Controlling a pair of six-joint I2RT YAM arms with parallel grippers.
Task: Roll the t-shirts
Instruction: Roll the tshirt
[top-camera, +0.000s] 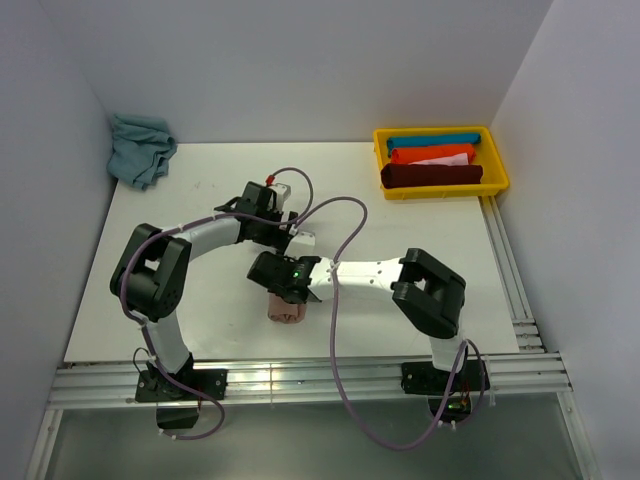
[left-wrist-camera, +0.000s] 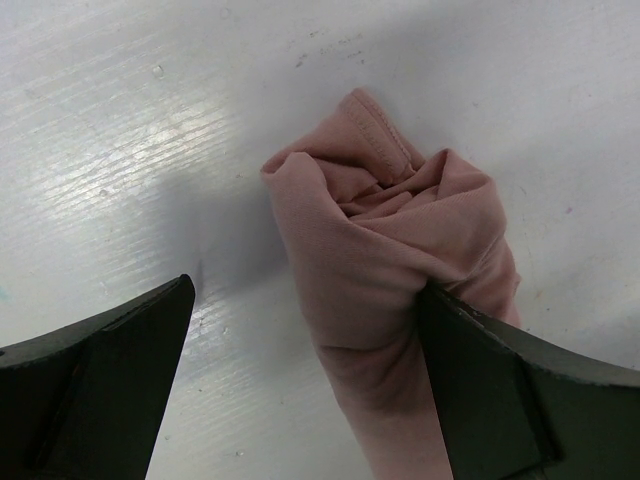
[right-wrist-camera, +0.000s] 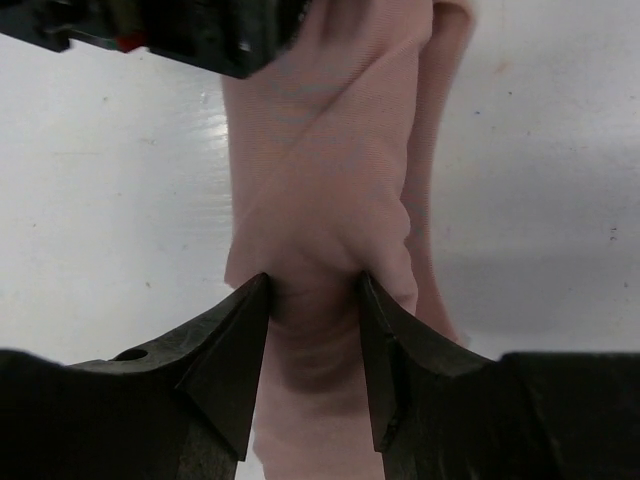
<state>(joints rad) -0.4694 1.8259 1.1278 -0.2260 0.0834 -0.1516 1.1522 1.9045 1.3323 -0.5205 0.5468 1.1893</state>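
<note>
Table: white.
Yellow bin: teal, orange, maroon rolls.
My right tool: clamps pink t-shirt.
My left tool: spread wide.

The left arm and right arm meet over the pink shirt, closing it off from above. Open table runs from them to the yellow bin and the blue shirt heap.

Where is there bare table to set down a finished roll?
Bare table along the far edge between the crumpled teal shirt and the yellow bin, and between the bin and the right arm. Crowded at centre: left end effector and right end effector meet at the pink roll.
</note>
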